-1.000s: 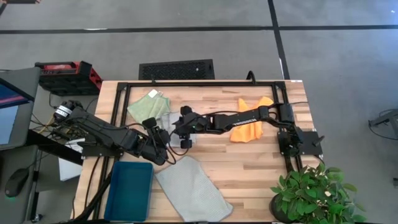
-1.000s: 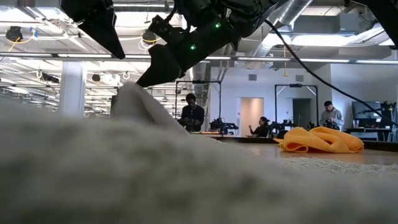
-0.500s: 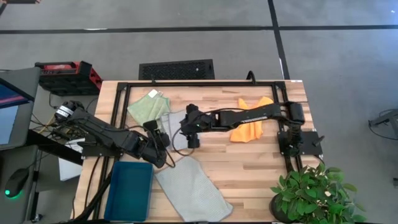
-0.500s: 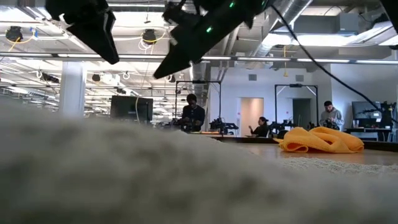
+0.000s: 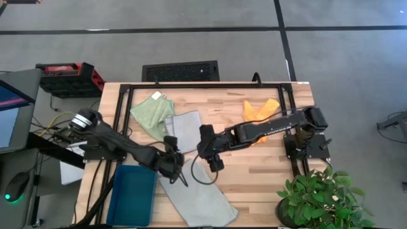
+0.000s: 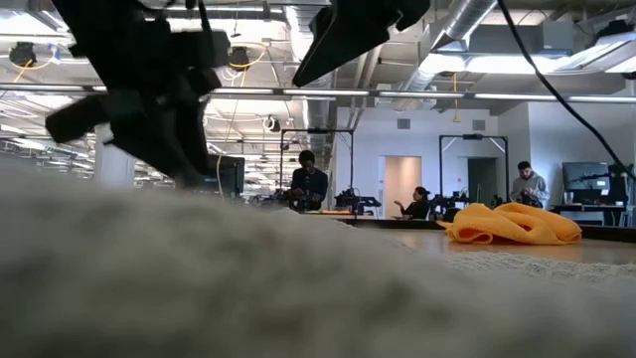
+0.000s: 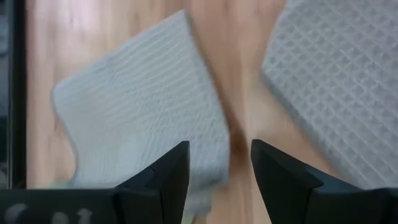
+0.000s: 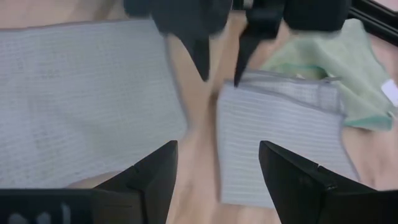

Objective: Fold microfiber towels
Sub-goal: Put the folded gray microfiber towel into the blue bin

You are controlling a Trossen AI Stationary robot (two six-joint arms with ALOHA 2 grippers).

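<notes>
Both claws hang open and empty mid-table: left claw over the near grey towel, right claw just right of the folded grey towel.

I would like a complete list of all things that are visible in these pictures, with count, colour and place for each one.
Green towel: one, light green, far left part of the table.
Folded grey towel: one, pale grey-blue, beside the green towel, overlapping its edge.
Flat grey towel: one, pale grey-blue, near edge of the table.
Orange towel: one, bright orange, crumpled, far right.
Bin: one, teal, near left corner.
Plant: one, green, near right corner.
People: three, in the room behind.
Left gripper: open, empty, above the flat grey towel's far edge.
Right gripper: open, empty, beside it.
</notes>
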